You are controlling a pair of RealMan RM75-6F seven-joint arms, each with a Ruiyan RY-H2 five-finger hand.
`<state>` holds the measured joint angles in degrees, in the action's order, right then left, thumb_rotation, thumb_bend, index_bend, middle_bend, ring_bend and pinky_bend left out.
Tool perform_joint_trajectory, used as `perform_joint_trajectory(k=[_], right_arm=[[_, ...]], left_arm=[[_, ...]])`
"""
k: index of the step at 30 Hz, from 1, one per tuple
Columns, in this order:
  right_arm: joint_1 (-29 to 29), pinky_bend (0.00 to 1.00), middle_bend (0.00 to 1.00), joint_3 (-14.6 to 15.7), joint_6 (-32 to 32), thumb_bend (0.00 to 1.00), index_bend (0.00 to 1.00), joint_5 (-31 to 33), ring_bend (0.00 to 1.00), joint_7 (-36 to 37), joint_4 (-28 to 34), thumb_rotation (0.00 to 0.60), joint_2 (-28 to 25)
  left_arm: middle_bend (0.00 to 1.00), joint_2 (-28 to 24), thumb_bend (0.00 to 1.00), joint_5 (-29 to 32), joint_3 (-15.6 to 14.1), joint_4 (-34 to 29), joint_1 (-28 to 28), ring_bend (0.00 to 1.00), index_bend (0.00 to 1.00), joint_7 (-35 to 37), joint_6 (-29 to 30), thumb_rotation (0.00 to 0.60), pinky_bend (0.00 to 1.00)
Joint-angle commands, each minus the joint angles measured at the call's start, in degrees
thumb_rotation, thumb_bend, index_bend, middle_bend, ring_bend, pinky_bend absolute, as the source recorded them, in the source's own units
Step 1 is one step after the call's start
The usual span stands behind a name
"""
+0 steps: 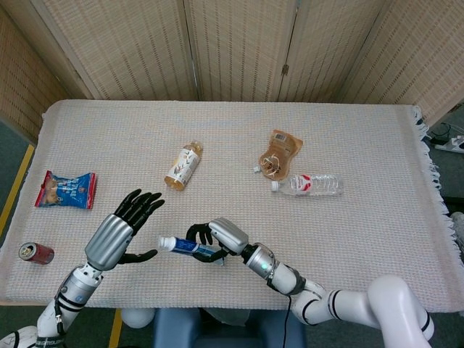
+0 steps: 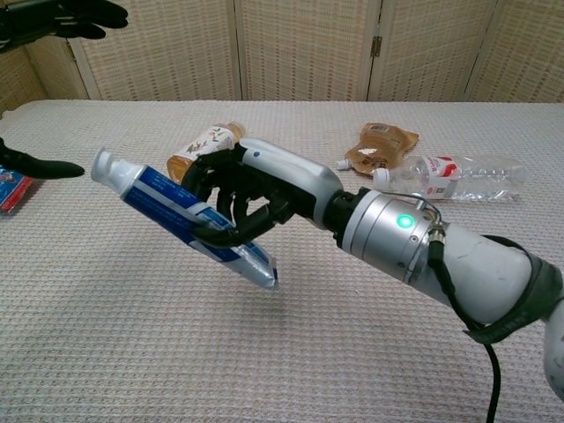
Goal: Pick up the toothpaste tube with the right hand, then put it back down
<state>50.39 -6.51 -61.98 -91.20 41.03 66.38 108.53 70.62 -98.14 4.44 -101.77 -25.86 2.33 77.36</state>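
Note:
My right hand grips a blue and white toothpaste tube around its middle and holds it above the table. The tube tilts with its white cap up and to the left, its crimped end down and to the right. My left hand hovers open with fingers spread just left of the cap. In the chest view only the left hand's fingertips show, at the top left corner and the left edge.
A tea bottle lies mid-table. A brown pouch and a clear water bottle lie to the right. A snack packet and a red can sit at the left edge. Woven table cloth.

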Motion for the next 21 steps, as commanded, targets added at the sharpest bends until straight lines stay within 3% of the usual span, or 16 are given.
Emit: perform_joint_trajectory(k=[1,4,5,7,9,12,17,21], right_arm=[[-0.2,0.61,0.66,-0.4,-0.8,0.95,0.74,0.0,0.70,0.3,-0.2,0.600,0.2],[-0.2,0.61,0.66,-0.6,-1.7,0.95,0.74,-0.4,0.70,0.4,0.0,0.600,0.5],[-0.2,0.61,0.66,-0.7,-1.9,0.95,0.74,-0.5,0.70,0.4,0.1,0.600,0.6],[-0.1,0.61,0.66,-0.9,-2.2,0.95,0.74,-0.7,0.70,0.0,0.2,0.600,1.0],[0.1,0.61,0.66,-1.1,-2.2,0.95,0.74,-0.7,0.70,-0.7,0.4,0.600,1.5],[0.4,0.61,0.66,-1.5,-1.9,0.95,0.74,-0.3,0.70,-1.6,0.8,0.600,2.0],[0.5,0.61,0.66,-2.6,-1.8,0.95,0.74,0.7,0.70,-2.8,1.6,0.600,2.9],[0.5,0.61,0.67,-3.3,-2.0,0.95,0.75,1.4,0.70,-4.1,2.0,0.600,3.8]], left_arm=[[0.10,-2.5,0.20,2.6,-0.2,-2.1,-0.1,0.08,0.00,6.2,-1.3,0.600,0.00],[0.08,-3.9,0.19,3.7,-0.3,-3.7,-0.6,0.06,0.00,12.7,-2.4,0.596,0.00],[0.08,-4.3,0.19,3.9,-0.3,-4.0,-0.8,0.05,0.00,14.8,-2.9,0.563,0.00],[0.07,-5.0,0.18,3.7,-0.4,-4.3,-1.6,0.03,0.00,18.7,-4.0,0.439,0.00],[0.06,-5.1,0.15,3.6,-0.2,-4.1,-2.3,0.03,0.00,21.3,-4.6,0.274,0.00],[0.06,-4.2,0.12,3.9,0.7,-3.4,-2.9,0.02,0.01,22.7,-4.3,0.120,0.00],[0.06,-3.1,0.11,5.3,1.7,-3.3,-3.8,0.02,0.02,21.7,-4.9,0.002,0.00],[0.06,-2.4,0.11,6.1,1.8,-3.6,-4.5,0.01,0.02,18.9,-6.3,0.000,0.00]])
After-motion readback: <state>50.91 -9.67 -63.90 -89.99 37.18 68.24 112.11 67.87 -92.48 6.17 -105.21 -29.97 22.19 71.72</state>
